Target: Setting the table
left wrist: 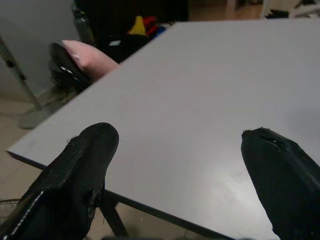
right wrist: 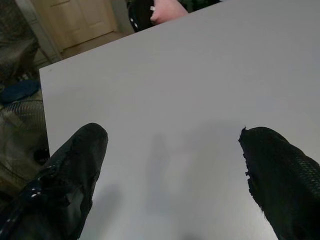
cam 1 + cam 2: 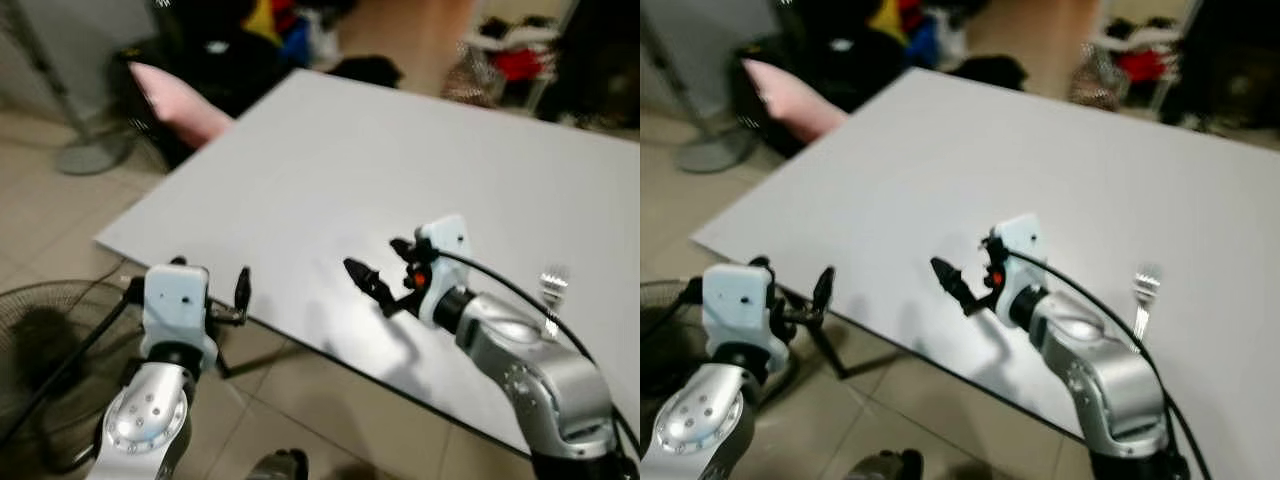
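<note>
Nearest, the left gripper (image 3: 240, 290) hangs with its two black fingers spread wide just off the near edge of the plain white rectangular table (image 3: 400, 170), while the right gripper (image 3: 375, 283), also wide and holding nothing, hovers low over the tabletop by that edge. One silver metal fork (image 3: 551, 297) lies on the table just beyond the right arm, tines pointing away. Around the table are pale floor tiles (image 3: 40, 220), one round black fan grille (image 3: 50, 340) at the robot's left, one pink cushion (image 3: 180, 100) on a dark seat, and blurred coloured clutter (image 3: 280, 25) beyond.
</note>
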### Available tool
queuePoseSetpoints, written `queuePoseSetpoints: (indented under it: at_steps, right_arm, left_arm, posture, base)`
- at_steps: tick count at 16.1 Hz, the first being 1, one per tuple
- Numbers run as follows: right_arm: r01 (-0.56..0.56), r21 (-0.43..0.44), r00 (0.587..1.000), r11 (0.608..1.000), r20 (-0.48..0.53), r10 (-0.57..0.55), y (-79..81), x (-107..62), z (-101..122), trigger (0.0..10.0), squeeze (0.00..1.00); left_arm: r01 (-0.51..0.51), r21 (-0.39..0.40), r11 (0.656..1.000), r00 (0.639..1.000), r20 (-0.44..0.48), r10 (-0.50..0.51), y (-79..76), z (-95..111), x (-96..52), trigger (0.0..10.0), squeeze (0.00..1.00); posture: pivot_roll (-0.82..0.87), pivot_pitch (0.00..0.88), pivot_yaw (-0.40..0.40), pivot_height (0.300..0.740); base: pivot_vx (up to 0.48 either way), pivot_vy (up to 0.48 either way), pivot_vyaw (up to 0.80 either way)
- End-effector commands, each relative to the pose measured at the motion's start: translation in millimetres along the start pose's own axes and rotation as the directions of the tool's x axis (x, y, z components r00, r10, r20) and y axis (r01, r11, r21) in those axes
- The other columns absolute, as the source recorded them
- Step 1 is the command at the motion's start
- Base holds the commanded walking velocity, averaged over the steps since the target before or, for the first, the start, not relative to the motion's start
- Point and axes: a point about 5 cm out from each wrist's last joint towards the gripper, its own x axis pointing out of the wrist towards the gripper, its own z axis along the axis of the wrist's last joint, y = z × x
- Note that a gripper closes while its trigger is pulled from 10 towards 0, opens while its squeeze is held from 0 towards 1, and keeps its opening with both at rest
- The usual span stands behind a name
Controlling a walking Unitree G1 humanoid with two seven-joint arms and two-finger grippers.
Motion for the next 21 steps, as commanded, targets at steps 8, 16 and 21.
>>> queuePoseSetpoints:
  at_steps: [8, 16, 21]
  right_arm:
    - [-0.053, -0.004, 0.998, 0.999, 0.022, 0.053, 4.9, 0.6, -1, 10.0, 0.00]
    - [-0.060, 0.059, 0.998, 0.996, 0.025, 0.059, -1.0, -0.1, -9, 10.0, 0.00]
    - [-0.065, 0.074, 0.998, 0.995, 0.019, 0.063, -1.8, 0.4, -13, 10.0, 0.00]
  left_arm:
    - [-0.079, 0.013, 0.997, 0.997, -0.010, 0.079, 10.1, -1, -4.5, 10.0, 0.00]
    - [-0.124, 0.038, 0.992, 0.992, -0.010, 0.125, 14.8, -2, -13.2, 10.0, 0.00]
    - [-0.137, 0.044, 0.990, 0.991, 0.003, 0.137, 17.3, 1, -16.1, 10.0, 0.00]
  posture:
    - [-0.03, 0.026, 0.011, 0.740]
    - [-0.01, 0.033, -0.009, 0.740]
    - [0.00, 0.039, -0.012, 0.740]
  base:
    - [0.000, 0.000, 0.80]
    - [0.000, 0.000, 0.80]
    - [0.000, 0.000, 0.80]
